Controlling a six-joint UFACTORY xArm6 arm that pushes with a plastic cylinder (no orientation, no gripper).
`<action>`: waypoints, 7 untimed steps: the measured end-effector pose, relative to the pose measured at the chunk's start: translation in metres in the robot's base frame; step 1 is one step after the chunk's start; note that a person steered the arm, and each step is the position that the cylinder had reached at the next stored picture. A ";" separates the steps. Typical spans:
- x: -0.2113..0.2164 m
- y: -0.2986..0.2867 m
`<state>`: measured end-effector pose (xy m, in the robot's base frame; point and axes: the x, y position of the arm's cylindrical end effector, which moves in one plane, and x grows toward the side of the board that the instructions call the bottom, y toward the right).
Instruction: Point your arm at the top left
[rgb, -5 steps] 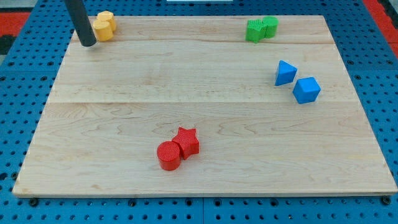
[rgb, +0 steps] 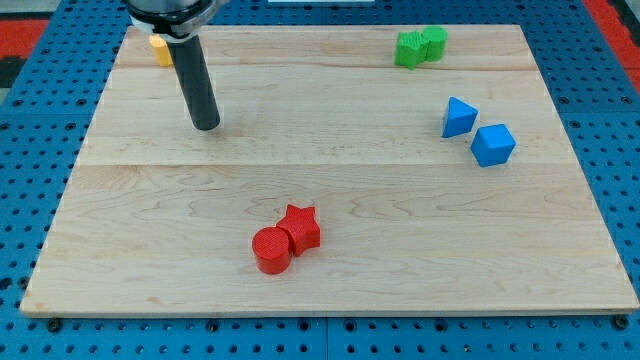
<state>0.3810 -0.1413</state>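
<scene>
My tip (rgb: 206, 125) rests on the wooden board (rgb: 330, 170) in its upper left part, below and right of the top left corner. The rod rises from it toward the view's top and hides most of the yellow blocks (rgb: 160, 48) near that corner; only a small yellow edge shows left of the rod. The tip touches no block.
Two green blocks (rgb: 419, 46) sit touching at the top right. A blue triangular block (rgb: 458, 117) and a blue cube-like block (rgb: 492, 144) lie at the right. A red cylinder (rgb: 271, 250) and red star (rgb: 300, 227) touch at the lower middle.
My tip has moved right and toward the view's bottom, away from the top left corner, and the rod now covers most of the yellow blocks. No block has moved.
</scene>
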 end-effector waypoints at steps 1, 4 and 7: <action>-0.002 0.000; -0.010 0.001; 0.014 -0.003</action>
<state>0.3949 -0.1443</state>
